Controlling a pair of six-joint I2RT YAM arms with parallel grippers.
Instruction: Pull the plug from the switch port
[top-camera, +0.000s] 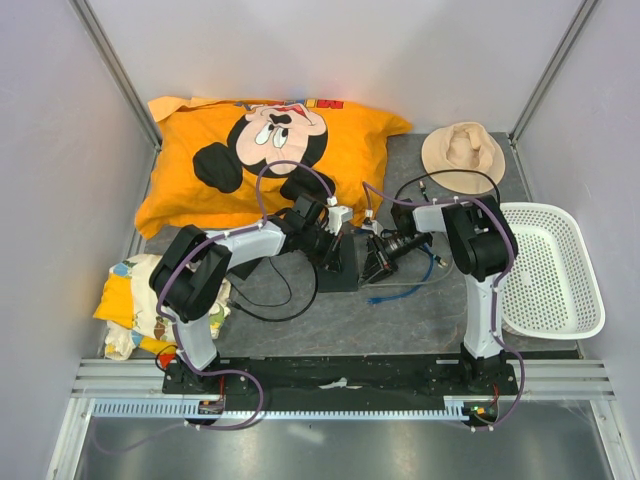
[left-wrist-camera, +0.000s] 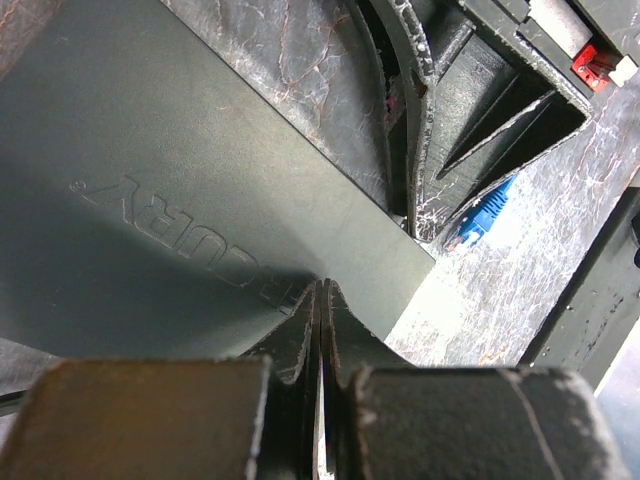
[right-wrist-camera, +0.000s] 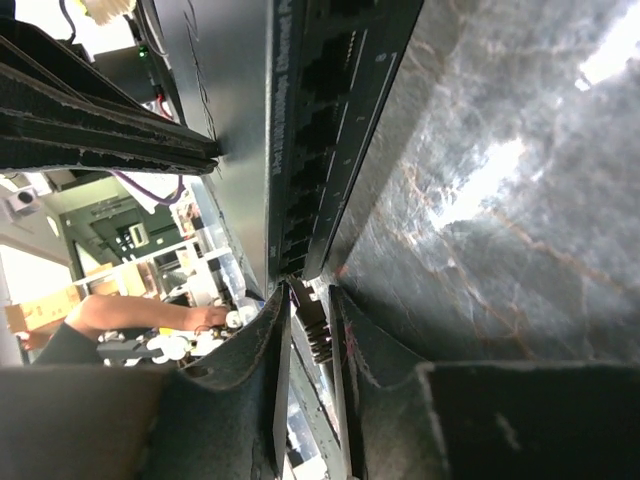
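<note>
Left end effector (left-wrist-camera: 320, 292): closed, bracing switch (left-wrist-camera: 170, 190) on tabletop (left-wrist-camera: 565, 190).
Right end effector (right-wrist-camera: 312, 302): apparently clamped on plug (right-wrist-camera: 315, 330), lined up to pull outward.

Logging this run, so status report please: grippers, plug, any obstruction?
Left gripper shut, tips on switch top. Right gripper shut on plug at end port. Blue cable lies alongside, nothing blocking.

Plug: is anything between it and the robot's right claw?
Nothing visible is. The right gripper has its fingers on both sides of the plug, right at the socket edge of the switch. The left gripper, shut, rests on the switch's top, out of the way.
</note>
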